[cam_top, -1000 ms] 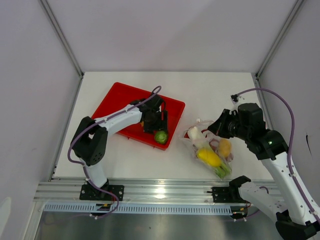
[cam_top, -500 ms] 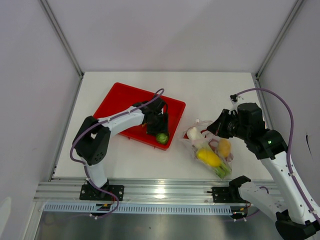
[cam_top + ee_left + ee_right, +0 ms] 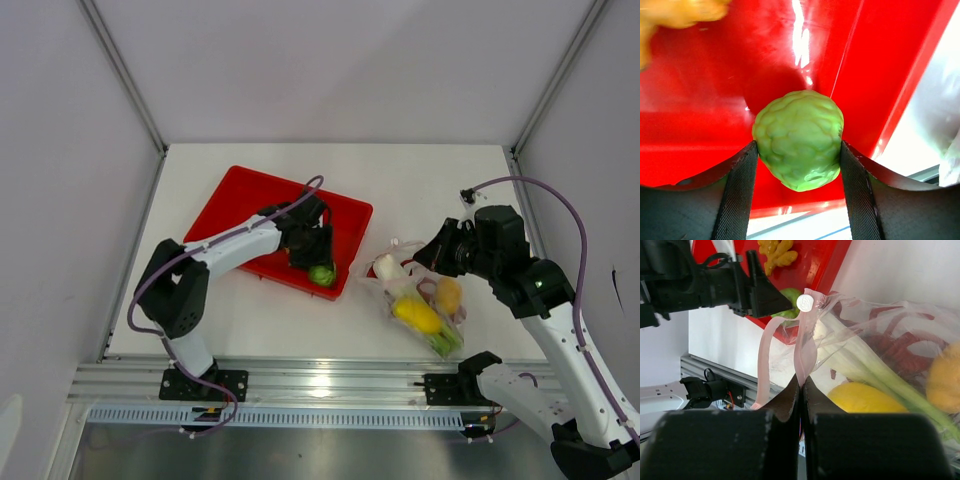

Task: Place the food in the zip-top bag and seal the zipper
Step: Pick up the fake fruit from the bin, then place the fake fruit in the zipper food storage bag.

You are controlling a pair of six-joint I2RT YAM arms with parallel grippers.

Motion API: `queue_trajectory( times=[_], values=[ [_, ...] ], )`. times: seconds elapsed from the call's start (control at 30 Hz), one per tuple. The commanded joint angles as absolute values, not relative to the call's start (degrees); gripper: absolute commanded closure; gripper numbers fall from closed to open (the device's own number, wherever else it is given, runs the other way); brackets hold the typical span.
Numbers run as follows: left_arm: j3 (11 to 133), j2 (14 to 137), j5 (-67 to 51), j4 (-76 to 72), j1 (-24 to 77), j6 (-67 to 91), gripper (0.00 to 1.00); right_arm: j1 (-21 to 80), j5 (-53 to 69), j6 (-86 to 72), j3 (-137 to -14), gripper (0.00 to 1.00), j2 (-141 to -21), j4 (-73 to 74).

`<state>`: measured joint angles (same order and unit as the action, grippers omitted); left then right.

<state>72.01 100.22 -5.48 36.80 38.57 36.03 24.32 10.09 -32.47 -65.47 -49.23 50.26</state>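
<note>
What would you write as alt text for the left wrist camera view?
A bumpy green round toy fruit sits between the left tool's two black fingers, which touch both its sides, over a glossy red plastic tray. A blurred orange ruffled piece shows at the top left.

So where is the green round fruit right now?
In the top view, the green fruit sits at the red tray's near right corner, between the left gripper's fingers.

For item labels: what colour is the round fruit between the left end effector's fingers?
Bumpy light green; the round fruit shows best in the left wrist view.
</note>
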Motion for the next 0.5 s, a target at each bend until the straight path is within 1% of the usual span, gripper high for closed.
queue_trajectory(
  times=[0.0, 0.13, 0.2, 0.3, 0.33, 0.43, 0.47],
  values=[
    [75.5, 92.4, -0.1, 41.1, 38.7, 34.5, 0.99, 24.3, 11.2, -33.1, -66.5, 1.00, -49.0, 46.1],
    [79.6, 87.8, 4.1, 44.9, 38.7, 33.2, 0.99, 24.3, 11.2, -33.1, -66.5, 1.00, -49.1, 46.1],
    [81.2, 85.1, 4.2, 45.6, 38.8, 32.6, 0.99, 24.3, 11.3, -33.1, -66.3, 1.00, -49.1, 46.0],
    [83.8, 81.8, 0.5, 45.4, 38.8, 31.6, 0.99, 24.3, 11.7, -32.9, -65.7, 1.00, -49.3, 45.9],
    [84.3, 81.0, -4.4, 43.5, 38.9, 31.2, 0.99, 24.3, 11.9, -32.8, -65.5, 1.00, -49.5, 45.9],
    [83.8, 78.0, -11.5, 38.5, 39.6, 30.8, 0.99, 24.3, 12.8, -33.0, -65.0, 1.00, -49.6, 45.2],
    [83.4, 77.4, -16.6, 34.1, 39.8, 31.0, 0.99, 24.3, 13.2, -33.2, -65.0, 1.00, -49.7, 44.7]
  ],
)
